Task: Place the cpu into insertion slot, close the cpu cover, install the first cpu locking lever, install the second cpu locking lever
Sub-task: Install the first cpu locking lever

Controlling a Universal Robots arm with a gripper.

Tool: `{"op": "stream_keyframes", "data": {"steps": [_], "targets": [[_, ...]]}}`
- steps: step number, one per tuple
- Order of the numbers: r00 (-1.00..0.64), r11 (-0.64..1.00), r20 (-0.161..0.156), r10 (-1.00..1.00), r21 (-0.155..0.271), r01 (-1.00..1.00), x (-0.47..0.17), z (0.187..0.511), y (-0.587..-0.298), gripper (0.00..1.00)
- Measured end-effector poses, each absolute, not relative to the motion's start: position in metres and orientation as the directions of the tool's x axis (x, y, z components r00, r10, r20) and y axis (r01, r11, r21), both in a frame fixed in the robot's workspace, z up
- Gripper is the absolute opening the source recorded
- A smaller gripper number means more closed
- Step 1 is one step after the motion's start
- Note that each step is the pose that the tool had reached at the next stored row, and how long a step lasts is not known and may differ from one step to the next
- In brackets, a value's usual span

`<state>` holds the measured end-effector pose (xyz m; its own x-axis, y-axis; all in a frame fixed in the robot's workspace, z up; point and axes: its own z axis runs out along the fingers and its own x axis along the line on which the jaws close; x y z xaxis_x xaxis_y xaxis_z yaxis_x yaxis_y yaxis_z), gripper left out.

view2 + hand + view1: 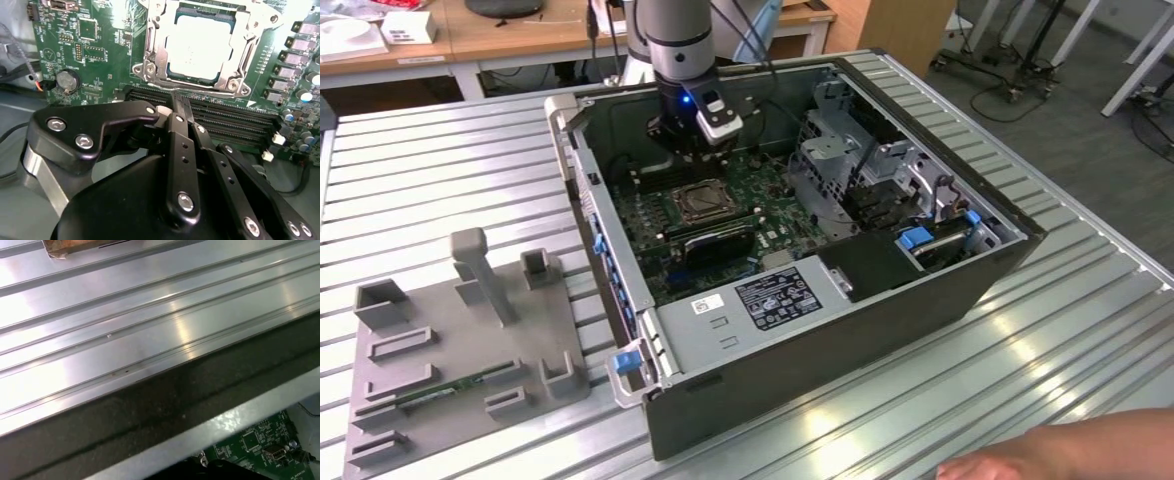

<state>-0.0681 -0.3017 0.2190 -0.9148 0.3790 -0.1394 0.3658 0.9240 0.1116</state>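
**Chip seated in socket, cover frame down, gripper closed above the memory slots**

The arm (678, 40) reaches down into the open computer case (854, 300), which lies on a ribbed metal table (467, 180). The gripper (179, 104) hangs over the green circuit board (95, 45), with its fingertips (176, 102) pressed together and nothing between them. In the second wrist view the tips stand just over the long black memory slots (225, 120), right beside the edge of the socket.

The cpu (197, 47) lies flat inside the insertion slot (699, 203); its silvery top faces up. The cpu cover (152, 50) lies down around the chip, and the chip shows through the square cut-out. Whether the locking levers are latched cannot be told.

In the exterior view the socket sits near the middle of the board, just in front of the gripper. A grey fixture tray (454, 340) with raised blocks rests on the table, well apart from the case, on the exterior view's left. A person's hand (1067, 455) enters at the near right corner.

In the first wrist view the ribbed table surface and the dark case wall (150, 410) are visible.
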Motion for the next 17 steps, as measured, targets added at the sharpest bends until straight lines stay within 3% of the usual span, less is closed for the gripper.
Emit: {"op": "stream_keyframes", "data": {"steps": [17], "targets": [[-0.939,0.948,-0.139,0.313,0.112,0.299,-0.0681,0.2195,-0.3017,0.10]]}}
